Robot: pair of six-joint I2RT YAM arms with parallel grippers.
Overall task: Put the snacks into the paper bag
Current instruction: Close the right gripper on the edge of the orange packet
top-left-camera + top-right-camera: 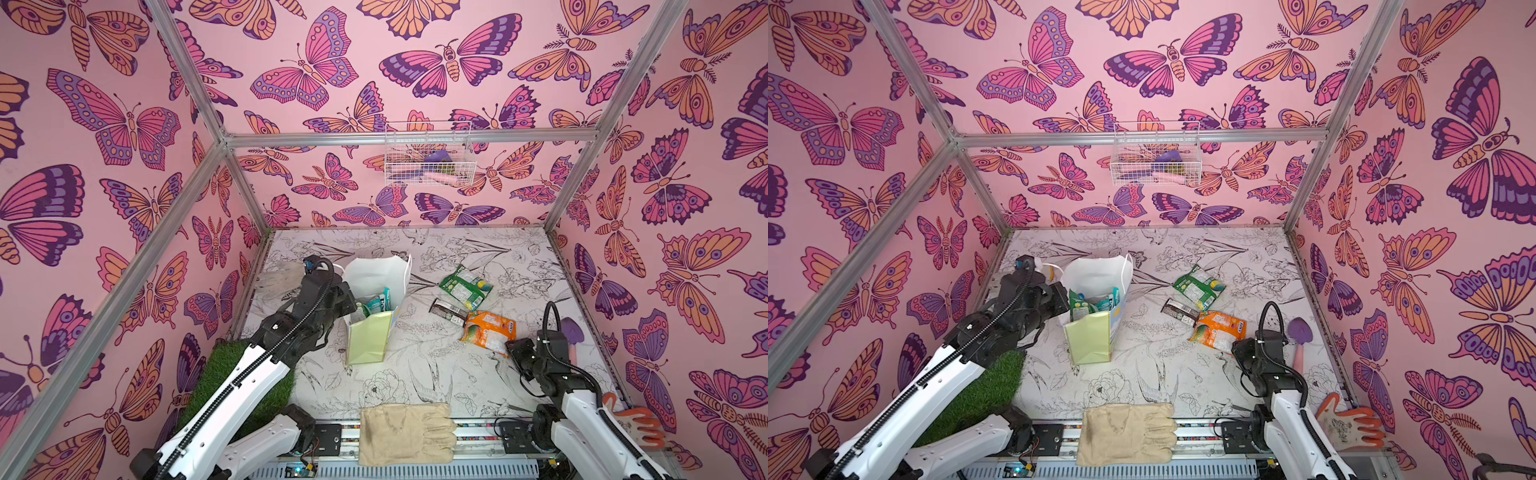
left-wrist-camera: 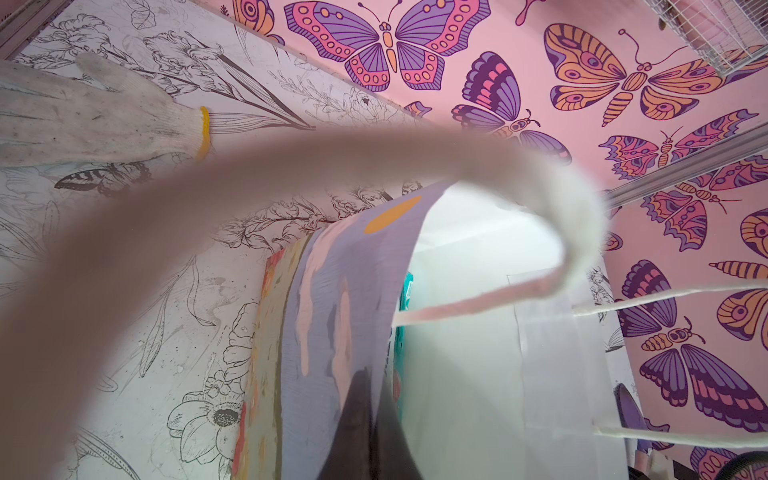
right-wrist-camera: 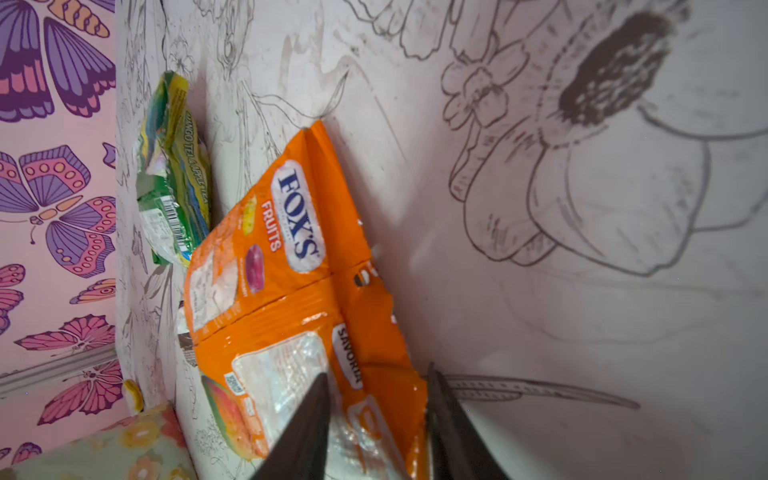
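left gripper (image 1: 352, 308) clamps bag (image 1: 370, 336) rim. right gripper (image 3: 376, 378) straddles orange packet (image 3: 291, 266) corner, bag's 4 o'clock; grip unconfirmed, glossy corner may slip.

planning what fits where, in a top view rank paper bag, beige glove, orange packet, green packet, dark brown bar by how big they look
1. paper bag and beige glove: look alike; the glove lies nearer the camera, so unranked.
2. orange packet and green packet: nearly equal.
3. dark brown bar: smallest.
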